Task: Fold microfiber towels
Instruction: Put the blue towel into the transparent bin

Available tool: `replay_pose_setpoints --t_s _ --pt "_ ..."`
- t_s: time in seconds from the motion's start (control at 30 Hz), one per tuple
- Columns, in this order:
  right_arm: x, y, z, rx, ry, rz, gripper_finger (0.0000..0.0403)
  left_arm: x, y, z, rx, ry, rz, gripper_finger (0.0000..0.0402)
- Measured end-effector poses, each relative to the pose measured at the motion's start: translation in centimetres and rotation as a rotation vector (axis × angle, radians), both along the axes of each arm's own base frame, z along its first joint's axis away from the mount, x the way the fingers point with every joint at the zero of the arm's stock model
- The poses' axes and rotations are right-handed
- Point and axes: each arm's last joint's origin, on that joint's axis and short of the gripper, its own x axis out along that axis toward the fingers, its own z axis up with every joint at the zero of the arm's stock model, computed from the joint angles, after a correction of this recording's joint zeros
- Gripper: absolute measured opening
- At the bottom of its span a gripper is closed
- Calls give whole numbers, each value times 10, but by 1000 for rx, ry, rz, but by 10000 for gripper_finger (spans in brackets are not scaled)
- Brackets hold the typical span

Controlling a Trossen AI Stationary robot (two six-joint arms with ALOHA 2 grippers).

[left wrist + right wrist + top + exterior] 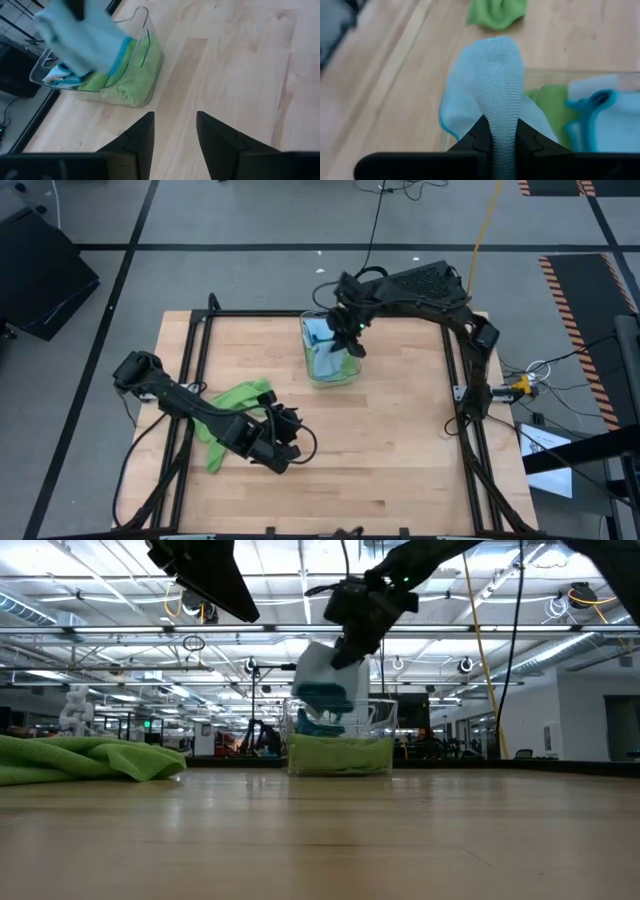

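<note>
Right wrist view shows the right gripper (502, 142) pinched tight on a light blue towel (492, 85), the cloth squeezed into a narrow ridge between the two dark fingers and spreading wide beyond them. From the high view this gripper (352, 340) sits over the clear plastic bin (330, 372) at the far middle of the table (400, 450). In the low view the blue towel (322, 680) hangs from the gripper above the bin (382, 720), its lower end at about rim level, with green cloth (340, 753) packed in the bin's bottom; more blue cloth (605, 107) lies in the bin beside it. The left gripper (174, 131) hangs above bare wood near the table's front left, jaws parted by a moderate gap with nothing between them, pointed toward the bin (145, 97). A lime green towel (238, 402) lies crumpled on the table's left side, just beside the left arm and partly under it.
</note>
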Motion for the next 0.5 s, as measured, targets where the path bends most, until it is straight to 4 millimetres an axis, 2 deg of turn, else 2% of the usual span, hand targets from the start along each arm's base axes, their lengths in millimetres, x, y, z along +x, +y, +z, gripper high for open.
replay_pose_setpoints --t_s 0.1,0.27,0.4,0.5 --pt "10 -14 -12 87 101 -30 26 0 1 0 0 0 3 147" --pt "19 -22 -37 176 304 52 26 0 0 0 -1 2 2 147" --pt "22 -25 -50 224 380 86 29 -2 -2 0 2 7 -8 147" --pt "21 -25 -50 228 387 96 29 -2 -3 -1 3 8 -11 147"
